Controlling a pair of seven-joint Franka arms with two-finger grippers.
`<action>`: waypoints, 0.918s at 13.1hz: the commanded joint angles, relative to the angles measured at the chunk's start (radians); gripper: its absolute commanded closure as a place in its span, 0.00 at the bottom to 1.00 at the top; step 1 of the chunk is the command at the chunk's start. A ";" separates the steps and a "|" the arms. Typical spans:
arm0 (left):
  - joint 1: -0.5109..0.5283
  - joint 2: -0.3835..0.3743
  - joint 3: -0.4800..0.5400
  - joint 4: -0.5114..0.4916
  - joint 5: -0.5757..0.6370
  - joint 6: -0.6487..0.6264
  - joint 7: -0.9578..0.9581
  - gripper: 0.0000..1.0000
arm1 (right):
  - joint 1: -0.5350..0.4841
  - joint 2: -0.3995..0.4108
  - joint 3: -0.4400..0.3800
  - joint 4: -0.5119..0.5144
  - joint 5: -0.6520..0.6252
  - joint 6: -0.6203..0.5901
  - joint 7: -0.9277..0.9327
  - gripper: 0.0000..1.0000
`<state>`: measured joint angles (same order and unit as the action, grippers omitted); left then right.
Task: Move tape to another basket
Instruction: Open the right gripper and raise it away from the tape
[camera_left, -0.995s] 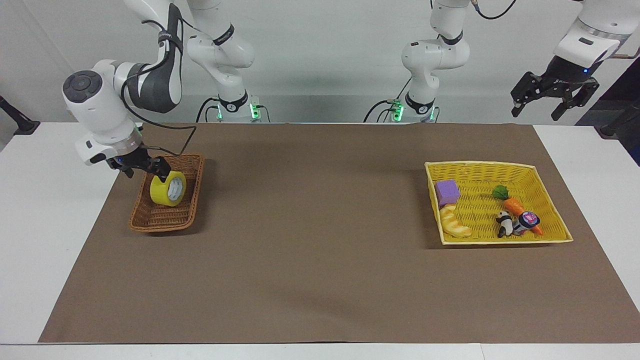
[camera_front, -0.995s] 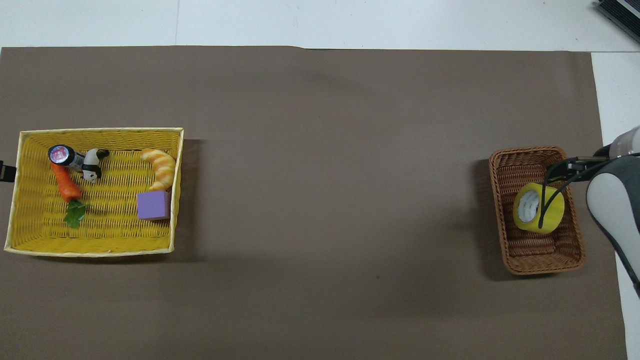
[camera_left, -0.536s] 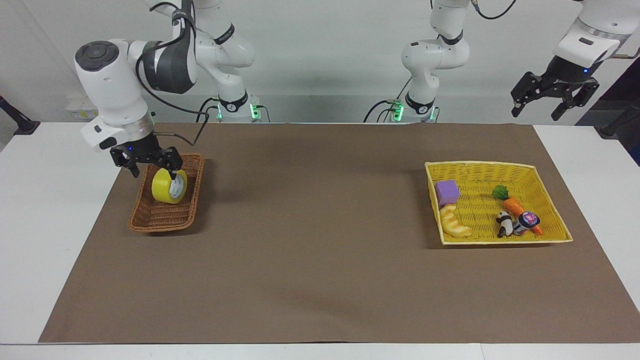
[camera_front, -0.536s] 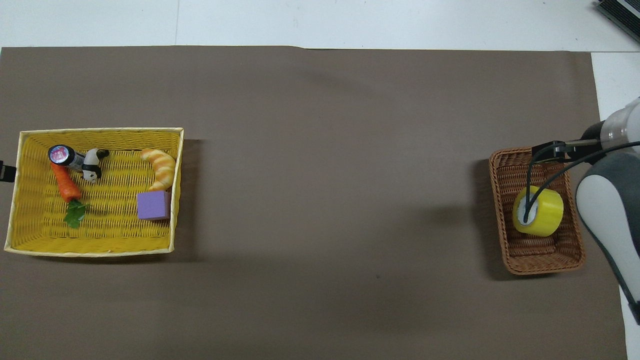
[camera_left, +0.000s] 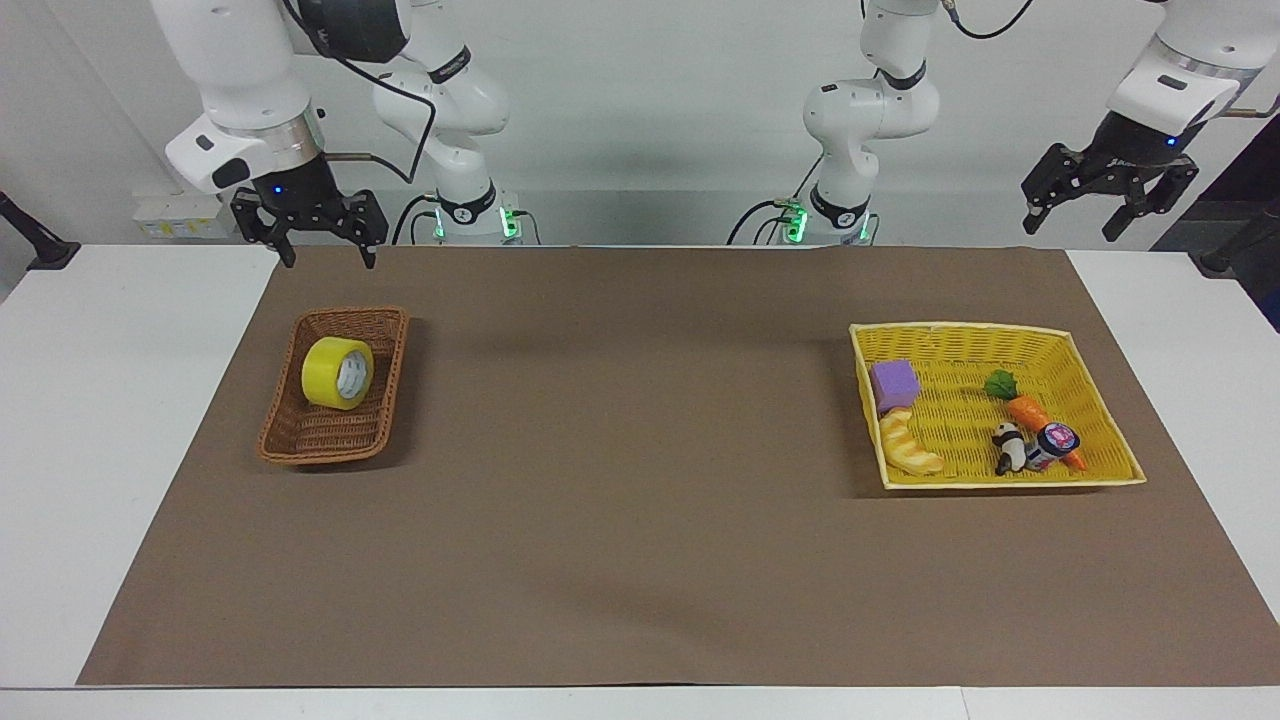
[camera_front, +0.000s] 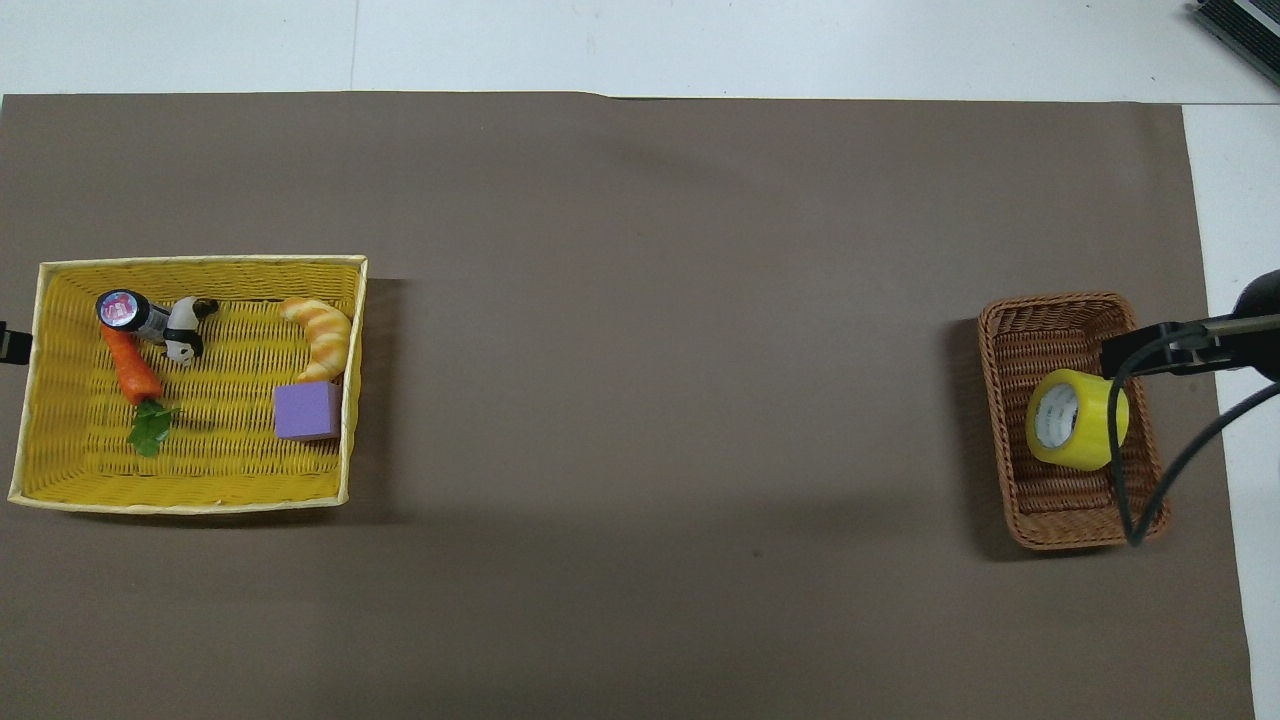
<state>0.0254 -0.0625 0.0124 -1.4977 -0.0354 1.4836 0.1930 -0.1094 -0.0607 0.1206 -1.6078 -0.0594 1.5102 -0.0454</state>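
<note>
The tape (camera_left: 338, 373) lies on its edge inside the brown wicker basket (camera_left: 290, 440), toward the end of that basket nearer the robots, with its grey-white core facing the middle of the worktop (camera_left: 120, 450). Nothing touches the roll apart from the basket. The wicker basket sits on the brown mat (camera_left: 640, 500) at the right arm's end of the worktop and holds one item only. The right claw (camera_left: 322, 245) is raised high over the basket's end farther from the robots, with its fingers apart and empty. A black cable (camera_front: 1120, 440) from the right arm crosses the tape and the basket in the overhead view. Well apart, at the left arm's end of the mat, stands one yellow mesh basket (camera_left: 1100, 475) containing five items: one purple block (camera_left: 894, 383), one croissant (camera_left: 909, 444), one carrot (camera_left: 1030, 412) with green leaves, one panda figure (camera_left: 1008, 446) and one small bottle (camera_left: 1052, 443). The panda touches the bottle, and the bottle lies against the carrot. The mat between the two baskets carries no object. The left claw (camera_left: 1075, 215) waits in the air off the left arm's end of the mat, fingers apart and empty.
</note>
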 joint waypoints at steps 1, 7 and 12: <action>0.004 -0.019 -0.002 -0.024 -0.008 0.015 -0.009 0.00 | -0.023 0.042 0.005 0.100 0.035 -0.105 -0.044 0.00; 0.005 -0.020 -0.002 -0.024 -0.008 0.015 -0.009 0.00 | -0.027 0.035 0.002 0.078 0.086 -0.074 -0.036 0.00; 0.004 -0.020 -0.002 -0.024 -0.008 0.015 -0.009 0.00 | -0.027 0.033 0.002 0.077 0.090 -0.068 -0.044 0.00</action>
<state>0.0254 -0.0625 0.0124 -1.4977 -0.0354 1.4836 0.1929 -0.1222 -0.0369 0.1190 -1.5463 0.0088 1.4386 -0.0522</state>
